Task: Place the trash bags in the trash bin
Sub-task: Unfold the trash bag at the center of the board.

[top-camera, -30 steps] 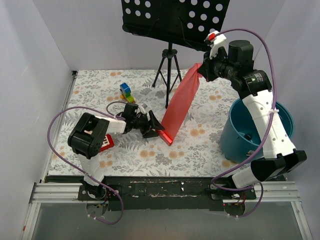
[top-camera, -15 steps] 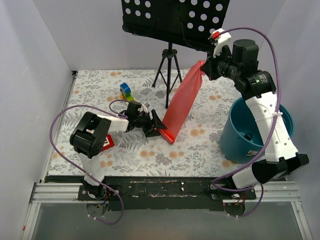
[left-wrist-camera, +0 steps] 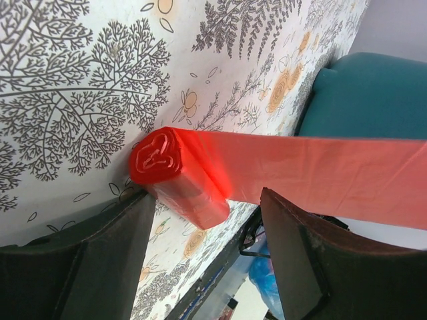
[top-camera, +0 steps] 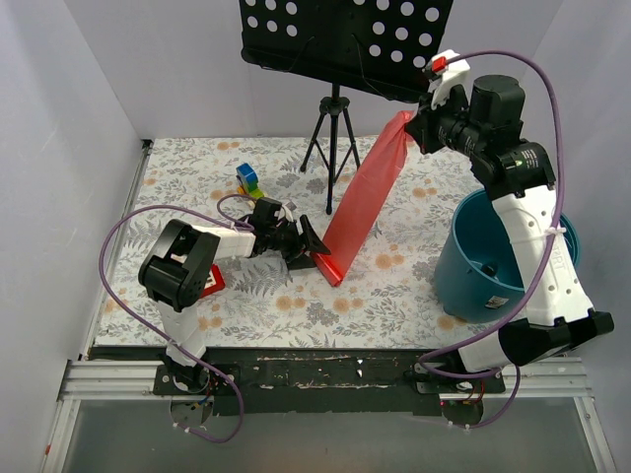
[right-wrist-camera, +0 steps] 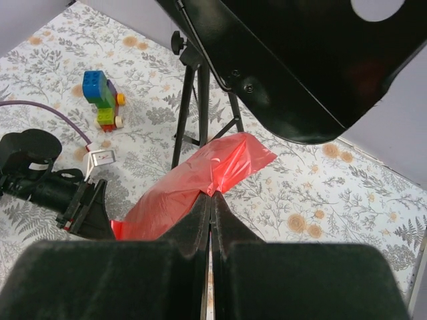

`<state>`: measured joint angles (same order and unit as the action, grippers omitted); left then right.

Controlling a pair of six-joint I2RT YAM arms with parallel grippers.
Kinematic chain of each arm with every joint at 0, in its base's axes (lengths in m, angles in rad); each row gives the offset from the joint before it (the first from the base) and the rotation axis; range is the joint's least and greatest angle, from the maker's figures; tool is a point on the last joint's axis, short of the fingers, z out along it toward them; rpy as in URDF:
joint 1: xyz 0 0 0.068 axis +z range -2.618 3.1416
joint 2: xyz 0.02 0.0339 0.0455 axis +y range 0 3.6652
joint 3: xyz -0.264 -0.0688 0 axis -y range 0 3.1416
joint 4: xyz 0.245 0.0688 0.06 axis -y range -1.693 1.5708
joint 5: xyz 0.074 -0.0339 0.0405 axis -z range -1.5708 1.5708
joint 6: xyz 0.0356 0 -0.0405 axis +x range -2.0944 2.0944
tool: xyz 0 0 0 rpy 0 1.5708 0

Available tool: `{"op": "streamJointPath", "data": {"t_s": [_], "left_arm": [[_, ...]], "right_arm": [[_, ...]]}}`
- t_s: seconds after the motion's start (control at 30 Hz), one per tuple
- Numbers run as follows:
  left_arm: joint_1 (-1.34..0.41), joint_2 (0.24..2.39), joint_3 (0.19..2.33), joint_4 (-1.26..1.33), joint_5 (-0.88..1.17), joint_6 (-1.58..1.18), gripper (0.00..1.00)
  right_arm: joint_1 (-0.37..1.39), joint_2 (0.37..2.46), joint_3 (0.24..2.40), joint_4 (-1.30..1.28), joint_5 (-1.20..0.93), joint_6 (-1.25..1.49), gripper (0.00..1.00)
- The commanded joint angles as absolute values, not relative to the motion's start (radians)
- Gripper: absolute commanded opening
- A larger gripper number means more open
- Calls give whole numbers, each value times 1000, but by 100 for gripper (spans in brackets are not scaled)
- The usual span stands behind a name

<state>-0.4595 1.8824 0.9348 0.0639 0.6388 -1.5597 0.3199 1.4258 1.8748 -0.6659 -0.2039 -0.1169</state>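
— Spreading wide around the rolled end of the trash bags (left-wrist-camera: 179, 175), lying on the table (top-camera: 394, 291) left of the trash bin (top-camera: 463, 264): left gripper (left-wrist-camera: 207, 200), clamping nothing.
— Pinching tight on the film's top, sitting higher and further right than before: right gripper (right-wrist-camera: 212, 197).

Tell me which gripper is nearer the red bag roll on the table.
Left. Left gripper straddles the bag roll; right gripper hangs high above, pinching its unrolled end.

The right gripper (top-camera: 419, 126) has risen and drifted nearer the trash bin (top-camera: 468, 266), drawing the trash bag (top-camera: 360, 197) upper end along; the left gripper (top-camera: 314, 248) has edged slightly toward the trash bin too
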Motion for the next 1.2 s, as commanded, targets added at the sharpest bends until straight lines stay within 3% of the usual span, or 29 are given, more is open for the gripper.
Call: {"op": "streamJointPath", "data": {"t_s": [0.0,0.33,0.47,0.77,0.93,1.17], "left_arm": [[-474,1994,879,-101,353,-1479,67],[-479,1997,873,-103,342,-1482,67],[-498,2035,897,-116,321,-1471,54],[-555,2106,966,-215,190,-1460,46],[-557,2092,966,-212,182,-1459,56],[-557,2103,976,-201,199,-1447,52]], "right_arm": [[307,1407,1922,-604,-186,-127,1],[293,1408,1916,-594,-175,-132,1],[293,1378,1829,-583,-184,-124,1],[278,1336,1753,-571,-149,-136,1],[232,1298,1741,-485,-118,-152,1],[218,1273,1710,-499,-115,-153,1]]}}
